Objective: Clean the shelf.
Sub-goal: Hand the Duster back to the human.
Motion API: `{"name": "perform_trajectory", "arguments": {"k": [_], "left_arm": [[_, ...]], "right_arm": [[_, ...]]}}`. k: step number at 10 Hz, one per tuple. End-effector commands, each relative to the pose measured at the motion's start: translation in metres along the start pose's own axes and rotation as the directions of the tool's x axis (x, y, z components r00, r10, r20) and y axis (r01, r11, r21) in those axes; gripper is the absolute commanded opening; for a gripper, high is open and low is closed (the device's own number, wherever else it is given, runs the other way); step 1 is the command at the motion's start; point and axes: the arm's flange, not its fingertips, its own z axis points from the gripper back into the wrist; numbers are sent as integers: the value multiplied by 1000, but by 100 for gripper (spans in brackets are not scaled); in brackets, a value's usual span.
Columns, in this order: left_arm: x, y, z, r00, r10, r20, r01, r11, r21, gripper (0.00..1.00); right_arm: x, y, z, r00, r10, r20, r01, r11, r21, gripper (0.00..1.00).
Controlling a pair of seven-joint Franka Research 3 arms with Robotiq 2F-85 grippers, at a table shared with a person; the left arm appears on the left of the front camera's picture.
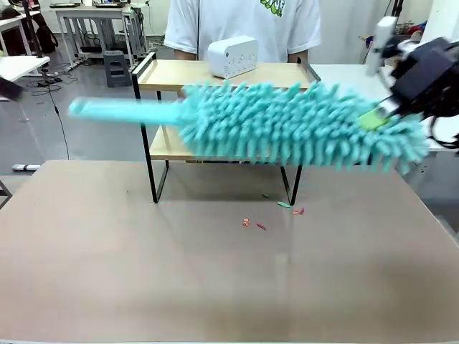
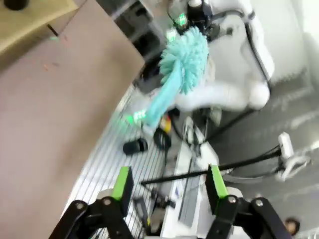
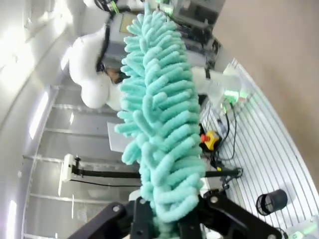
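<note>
1. Nearest us in the front view lies the bare tabletop, with a few small coloured scraps just past its middle, at about six o'clock from the shelf.
2. We see the shelf at twelve o'clock across the tabletop, its two light boards in a black frame; a white box-like device sits on the top board and a person stands right behind it.
3. Our right gripper comes in from three o'clock with its fingers clamped on the fluffy end of a teal duster; the right wrist view shows the chenille rising straight out of the closed fingers.
4. The duster lies roughly level in front of the shelf, its bare handle pointing to nine o'clock.
5. Our left gripper hangs off the tabletop with fingers wide apart and nothing between them.
6. To sweep well, we judge the fluffy head should be lowered flat onto a board and drawn along it toward an open edge, steering clear of the white device and the frame posts.
7. Gripping on the soft head may let the duster droop or twist, so slow strokes seem wise.
</note>
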Motion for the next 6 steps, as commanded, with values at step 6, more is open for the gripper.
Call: {"name": "perform_trajectory", "arguments": {"k": [6], "left_arm": [[-43,133,26,705,238,668,-214,970,-119,100]], "right_arm": [[-142,-18,197,415,-112,903,43,994,103,0]]}}
